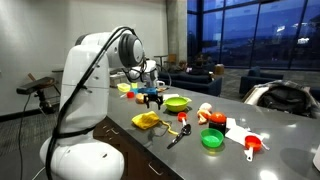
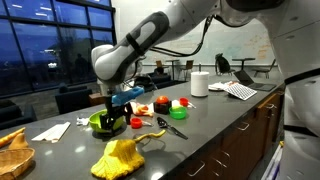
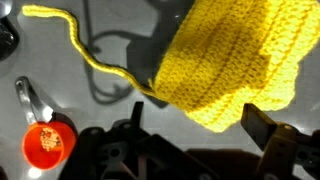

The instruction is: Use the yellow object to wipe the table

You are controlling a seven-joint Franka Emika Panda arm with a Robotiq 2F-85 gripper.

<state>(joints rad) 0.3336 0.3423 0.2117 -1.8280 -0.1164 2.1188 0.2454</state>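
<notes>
Because the yellow crocheted cloth (image 3: 225, 60) lies loose on the grey table (image 2: 215, 125), yarn tail trailing, I hold my gripper (image 3: 195, 128) above its edge, jaws spread and empty, so a straight descent should catch it.

Yellow ribbed cloth (image 3: 235, 60) (grey table (image 3: 40, 62))

An exterior view sits close behind the robot's base (image 1: 85, 110), facing along the table (image 1: 200, 160); an exterior view looks across the table (image 2: 225, 115) from its edge (rather low); both exterior views share the yellow cloth (image 1: 147, 121) (image 2: 120, 158); the wrist view stares straight down, very near, at that cloth (image 3: 235, 60).
</notes>
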